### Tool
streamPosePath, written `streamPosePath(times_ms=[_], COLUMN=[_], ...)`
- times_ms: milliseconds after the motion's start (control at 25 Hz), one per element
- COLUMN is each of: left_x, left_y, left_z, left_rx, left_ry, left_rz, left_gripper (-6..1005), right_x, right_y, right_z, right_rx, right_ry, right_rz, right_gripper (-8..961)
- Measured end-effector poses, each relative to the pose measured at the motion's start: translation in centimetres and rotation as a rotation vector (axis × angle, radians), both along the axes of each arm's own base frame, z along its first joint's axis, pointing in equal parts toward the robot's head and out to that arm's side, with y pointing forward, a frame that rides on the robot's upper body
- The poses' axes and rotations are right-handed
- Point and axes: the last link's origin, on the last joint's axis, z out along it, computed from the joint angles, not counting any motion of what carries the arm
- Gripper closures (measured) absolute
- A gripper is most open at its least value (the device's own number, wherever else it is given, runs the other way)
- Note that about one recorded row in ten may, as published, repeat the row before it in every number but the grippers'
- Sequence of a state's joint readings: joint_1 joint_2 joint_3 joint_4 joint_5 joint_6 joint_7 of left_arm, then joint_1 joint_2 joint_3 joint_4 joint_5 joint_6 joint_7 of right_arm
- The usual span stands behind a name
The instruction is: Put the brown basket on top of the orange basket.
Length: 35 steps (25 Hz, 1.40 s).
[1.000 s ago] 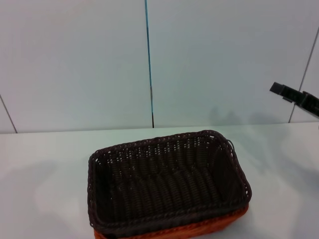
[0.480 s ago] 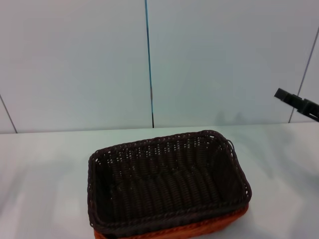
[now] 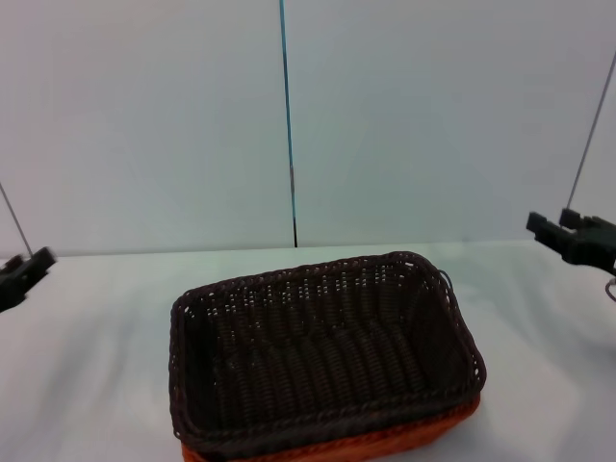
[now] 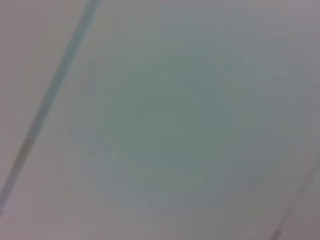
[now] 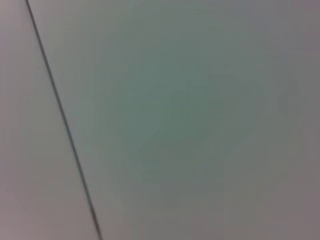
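Now the right gripper [image 3: 556,226] is hanging at the far right edge, fingers parted and holding nothing, well apart from the baskets. The left gripper [image 3: 24,269] is showing at the far left edge (its fingers cannot be told). On the white table [image 3: 87,366], the brown basket [image 3: 322,351] is sitting nested on the orange basket [image 3: 385,445].
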State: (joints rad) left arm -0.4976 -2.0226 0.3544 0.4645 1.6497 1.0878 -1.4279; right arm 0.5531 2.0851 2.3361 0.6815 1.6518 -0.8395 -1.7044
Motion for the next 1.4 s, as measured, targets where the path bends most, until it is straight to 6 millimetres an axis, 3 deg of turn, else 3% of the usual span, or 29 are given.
streamPosePath(times_ms=[440,760,1280,1400], left_x=[3.0,3.2,2.5,2.4], left_y=[0.3,0.3,2.7,2.6], left_z=[-2.6,-3.4,-4.7,-4.6], left_rx=[-0.05,-0.034,0.009,0.031], left_ry=[0.051,0.065,0.248,0.251], left_rz=[-0.189,-0.189,-0.046,-0.04], left_gripper=[495,495,495,386], right_x=[2.7,3.0,3.2,3.2], right_y=[1.3,1.6,2.6,2.8], right_z=[0.8,2.7,3.7,4.1], right_rx=[0.089,0.17,0.225,0.249], right_ry=[-0.237,-0.228,-0.272,-0.282], right_rz=[-0.163,-0.183,-0.254,-0.281], right_gripper=[386,384,381,380])
